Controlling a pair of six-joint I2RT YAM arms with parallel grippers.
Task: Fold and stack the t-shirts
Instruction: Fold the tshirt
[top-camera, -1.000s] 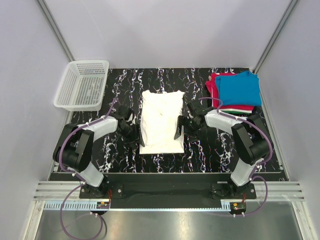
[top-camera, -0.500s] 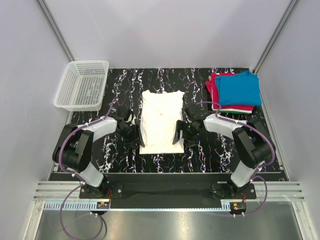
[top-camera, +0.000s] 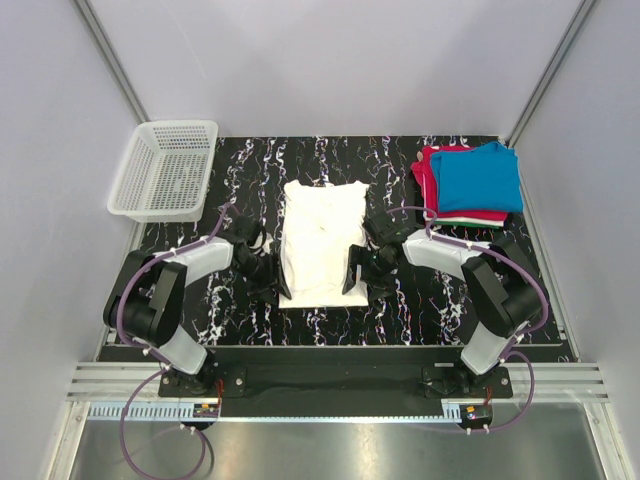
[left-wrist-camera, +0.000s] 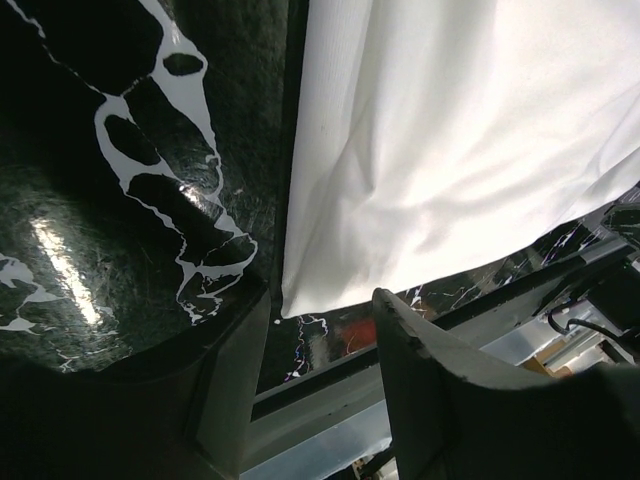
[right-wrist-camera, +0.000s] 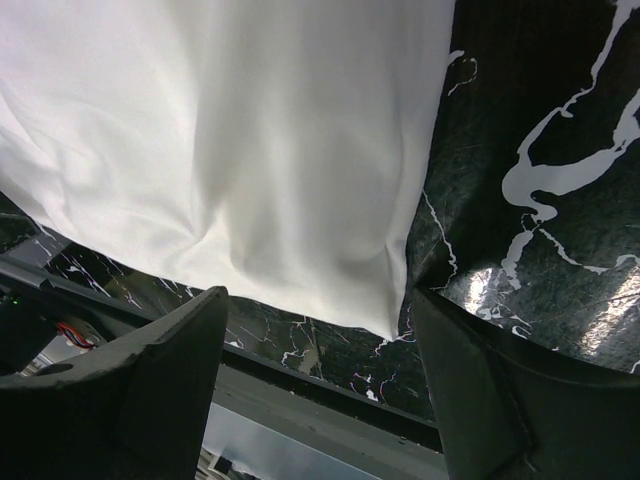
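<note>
A white t-shirt (top-camera: 320, 240) lies folded into a long strip in the middle of the black marbled table (top-camera: 420, 300). My left gripper (top-camera: 274, 288) is open, low at the shirt's near left corner (left-wrist-camera: 300, 300). My right gripper (top-camera: 357, 283) is open, low at the shirt's near right corner (right-wrist-camera: 390, 320). Neither holds cloth. A folded blue t-shirt (top-camera: 480, 178) lies on a folded red one (top-camera: 432, 172) at the back right.
A white plastic mesh basket (top-camera: 165, 168) stands at the back left corner. The table's near edge and a metal rail (top-camera: 330, 380) run just beyond the shirt's hem. Grey walls close in the sides.
Both grippers have slid along the shirt's sides toward the near edge, a short way to its near corners. The shirt has not moved.
</note>
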